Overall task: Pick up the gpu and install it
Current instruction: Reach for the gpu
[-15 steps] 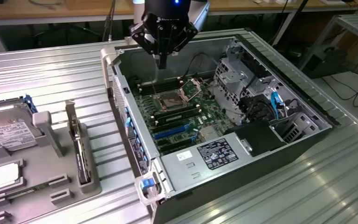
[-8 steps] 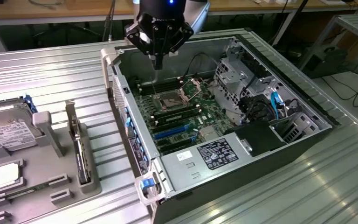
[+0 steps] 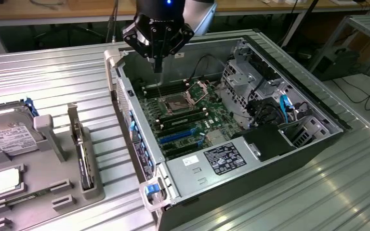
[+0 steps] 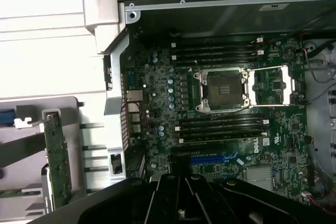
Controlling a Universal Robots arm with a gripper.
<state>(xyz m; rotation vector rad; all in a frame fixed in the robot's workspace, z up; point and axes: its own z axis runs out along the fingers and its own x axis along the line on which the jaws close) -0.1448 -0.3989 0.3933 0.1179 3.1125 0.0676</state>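
Looks like we're right at the front of the pick step. The end effector (image 3: 158, 67) hangs over the far end of the open case (image 3: 194, 190), just in from the wall on the holder's side. Its fingers are pinched together with nothing in them.

The gpu (image 3: 82, 154) looks untouched. It's standing on edge in the grey holder (image 3: 44, 168), which sits toward the worktop (image 3: 50, 82) edge on the exterior view's left. That puts it just beside the case's outer wall and well apart from the end effector.

My guess is a grab would call for getting across above that thin top edge, spreading the fingers, then dropping straight down so the card doesn't get shoved sideways in its cradle.

Inside the case, the motherboard (image 3: 185, 120) seems bare where a card would sit, with a blue slot (image 4: 210, 158) free.

Head count:
- one gpu, one case, one end effector
- one hard drive (image 3: 5, 132) and one processor chip (image 3: 6, 180) in the holder
- one open processor socket (image 4: 223, 90) on the board
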